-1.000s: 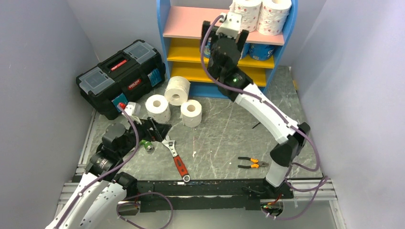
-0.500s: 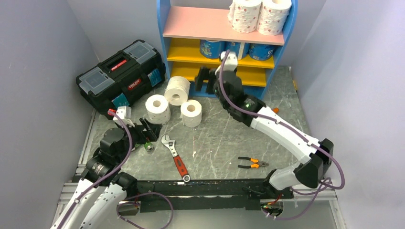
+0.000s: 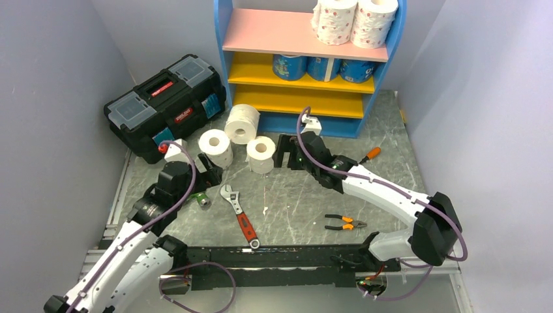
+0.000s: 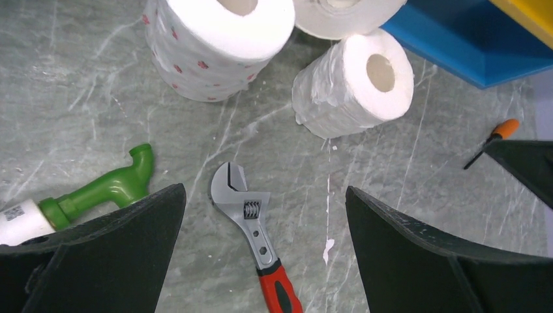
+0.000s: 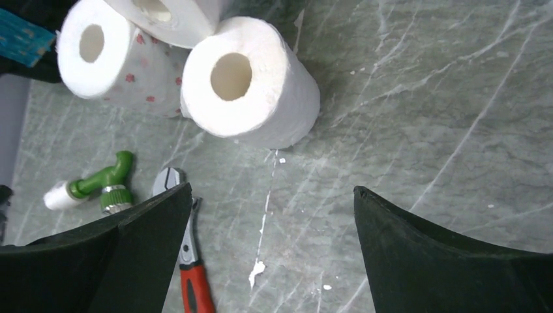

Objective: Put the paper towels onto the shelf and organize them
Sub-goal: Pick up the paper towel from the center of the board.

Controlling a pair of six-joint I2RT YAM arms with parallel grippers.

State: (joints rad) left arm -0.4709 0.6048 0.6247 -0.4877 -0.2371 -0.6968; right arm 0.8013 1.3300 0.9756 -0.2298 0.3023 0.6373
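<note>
Three paper towels stand loose on the table: a pink-dotted one [image 3: 215, 147], a plain one lying near the shelf [image 3: 242, 124] and a plain one [image 3: 261, 154]. The blue-framed shelf [image 3: 222, 59] holds pink-dotted rolls [image 3: 336, 19] on its pink top board and blue-wrapped rolls [image 3: 290, 66] on the upper yellow board. My right gripper [image 3: 283, 151] hovers open just right of the plain roll [image 5: 251, 81], with nothing between its jaws [image 5: 272, 195]. Open and empty too, my left gripper [image 3: 207, 171] sits low near the dotted roll [image 4: 218, 45], over the wrench [image 4: 251, 215].
A black toolbox [image 3: 163, 104] stands at the back left. On the table lie a red-handled wrench [image 3: 240, 215], a green pipe fitting [image 3: 201, 199], pliers [image 3: 344, 223] and an orange-handled screwdriver [image 3: 370, 154]. Grey walls close in both sides.
My right arm has come down from the shelf's upper boards to the table beside the loose rolls. My left arm has reached forward toward the dotted roll.
</note>
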